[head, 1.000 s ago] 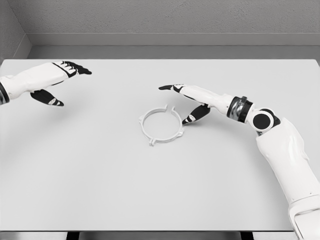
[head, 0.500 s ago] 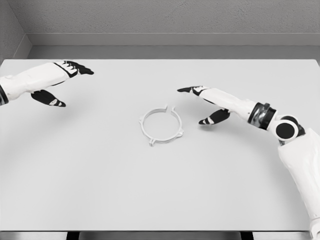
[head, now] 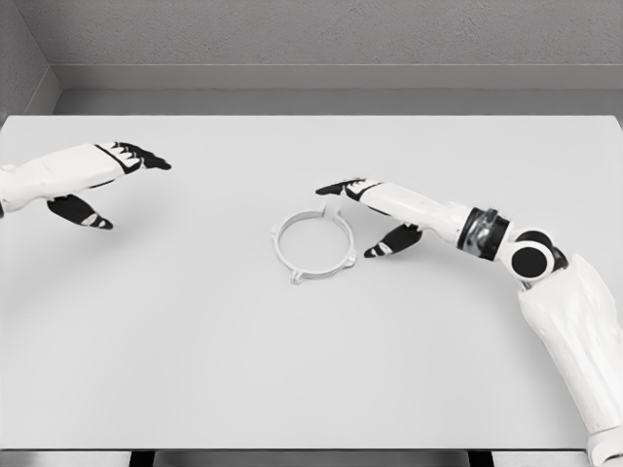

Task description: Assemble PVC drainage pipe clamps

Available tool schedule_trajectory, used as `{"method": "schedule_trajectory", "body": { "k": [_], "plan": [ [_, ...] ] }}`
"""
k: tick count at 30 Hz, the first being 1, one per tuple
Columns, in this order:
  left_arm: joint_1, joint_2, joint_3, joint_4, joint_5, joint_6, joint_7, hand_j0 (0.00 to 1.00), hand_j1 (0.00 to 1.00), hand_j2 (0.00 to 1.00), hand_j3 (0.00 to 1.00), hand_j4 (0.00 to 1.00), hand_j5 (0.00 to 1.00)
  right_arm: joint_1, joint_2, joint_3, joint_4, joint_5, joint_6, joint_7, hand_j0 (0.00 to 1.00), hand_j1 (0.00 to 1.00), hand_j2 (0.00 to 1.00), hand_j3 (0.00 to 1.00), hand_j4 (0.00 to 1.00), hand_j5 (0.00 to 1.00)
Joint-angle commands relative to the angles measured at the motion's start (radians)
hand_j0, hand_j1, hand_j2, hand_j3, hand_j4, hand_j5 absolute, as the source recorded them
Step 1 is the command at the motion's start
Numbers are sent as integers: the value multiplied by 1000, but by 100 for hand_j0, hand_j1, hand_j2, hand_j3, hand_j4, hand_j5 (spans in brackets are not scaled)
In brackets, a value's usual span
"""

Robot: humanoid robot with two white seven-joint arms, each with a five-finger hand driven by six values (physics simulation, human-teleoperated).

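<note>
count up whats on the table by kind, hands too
white ring-shaped pipe clamp: 1
robot hands: 2, left hand and right hand, both open and holding nothing
table: 1
total: 4

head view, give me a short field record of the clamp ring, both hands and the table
clamp ring: white clamp ring, lying flat near the table's middle, untouched
right hand: right hand, open, just right of the ring, fingertips by its far edge
left hand: left hand, open, above the table's far left, away from the ring
table: white table
</note>
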Motion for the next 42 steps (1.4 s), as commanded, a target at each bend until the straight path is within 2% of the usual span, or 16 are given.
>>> {"method": "schedule_trajectory", "body": {
  "k": [1, 5, 11, 42],
  "plan": [
    [0, 8, 1, 0, 7, 2, 0, 100, 100, 100, 100, 100, 100, 0, 1, 4, -16, -7, 3, 0, 100, 100, 100, 100, 100, 100],
    [2, 35, 33, 0, 9, 2, 0, 100, 100, 100, 100, 100, 100, 6, -1, 4, -14, -7, 3, 0, 100, 100, 100, 100, 100, 100],
    [23, 38, 35, 0, 9, 2, 0, 100, 100, 100, 100, 100, 100, 11, -1, 3, -14, -7, 3, 0, 100, 100, 100, 100, 100, 100],
    [23, 45, 35, -5, 30, 2, 0, 100, 100, 100, 100, 100, 100, 9, 34, 3, -14, 14, 3, 0, 100, 100, 100, 100, 100, 100]
  ]
}}
